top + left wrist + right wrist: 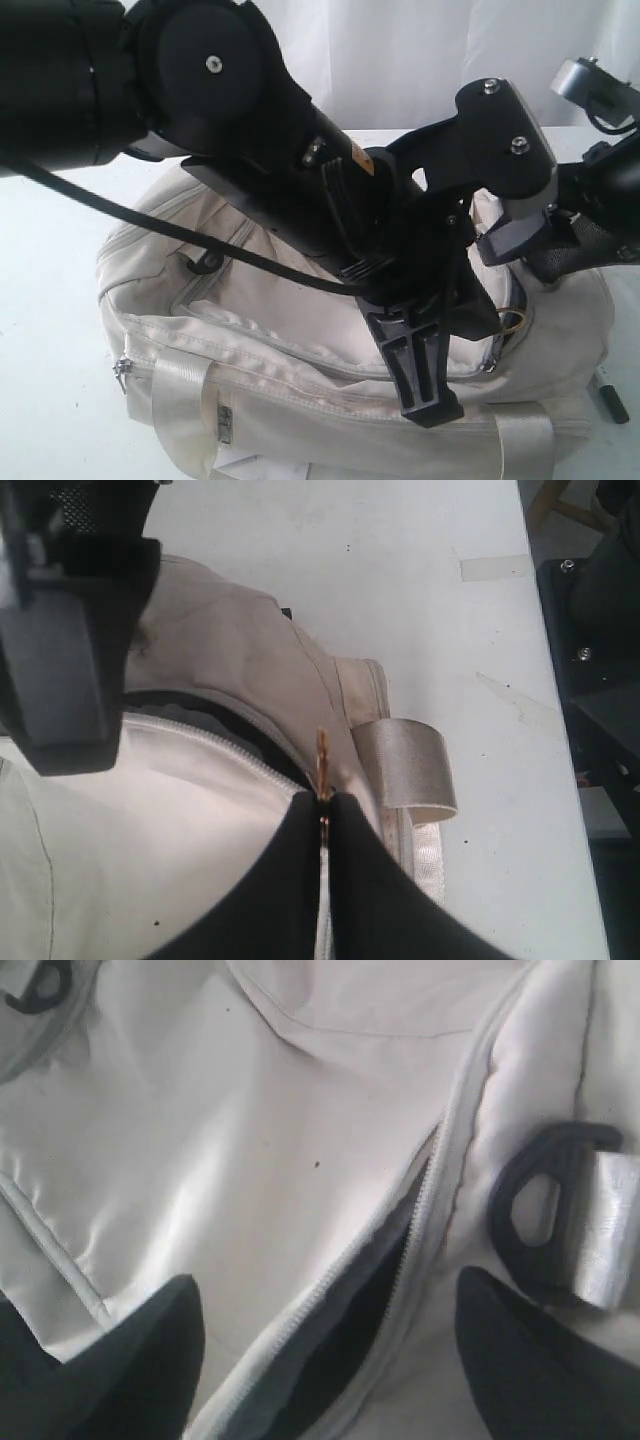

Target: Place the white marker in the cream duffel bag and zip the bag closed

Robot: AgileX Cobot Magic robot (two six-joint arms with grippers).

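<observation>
The cream duffel bag (290,305) lies on the white table, its top zipper (420,1210) partly apart over black lining. My left gripper (325,802) reaches down across the bag (230,650) and is shut on a thin gold zipper pull (322,755); in the exterior view its fingers (425,385) point toward the bag's right end. Over the gap in the bag (250,1110) my right gripper (328,1295) hangs open with nothing between its fingers. A black strap ring (545,1210) lies beside it. The black marker (610,395), dark with a pale end, rests on the table right of the bag.
A pale webbing handle (405,765) loops off the bag's edge just past the left fingertips. A gold ring (512,320) hangs at the zipper's right end. The right arm (590,200) comes in from the upper right. The table edge (545,680) borders dark equipment.
</observation>
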